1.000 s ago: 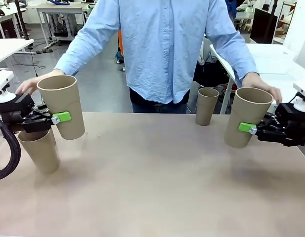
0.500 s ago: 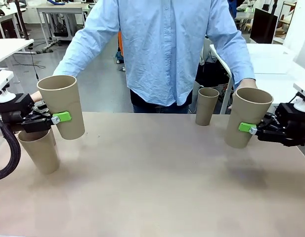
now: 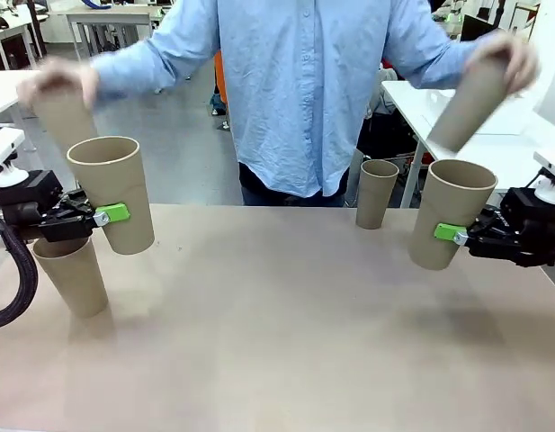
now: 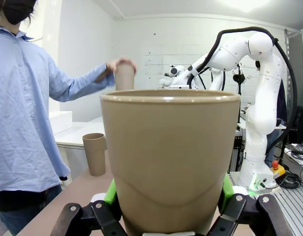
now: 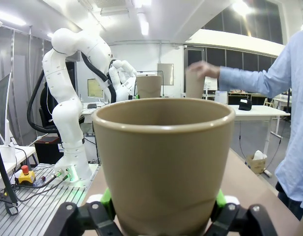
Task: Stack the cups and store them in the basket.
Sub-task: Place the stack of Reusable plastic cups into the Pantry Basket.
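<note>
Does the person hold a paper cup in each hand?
Yes: one raised hand grips a cup, the other hand another cup.

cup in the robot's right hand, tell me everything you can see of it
The cup is a tall, tapered tan-brown paper cup with a rolled rim, mouth up and leaning slightly. The robot's right hand is shut on its lower half, green pads on opposite sides, holding it clear of the table near the right edge. Nothing else touches it. What shows of its inside looks empty.
</note>
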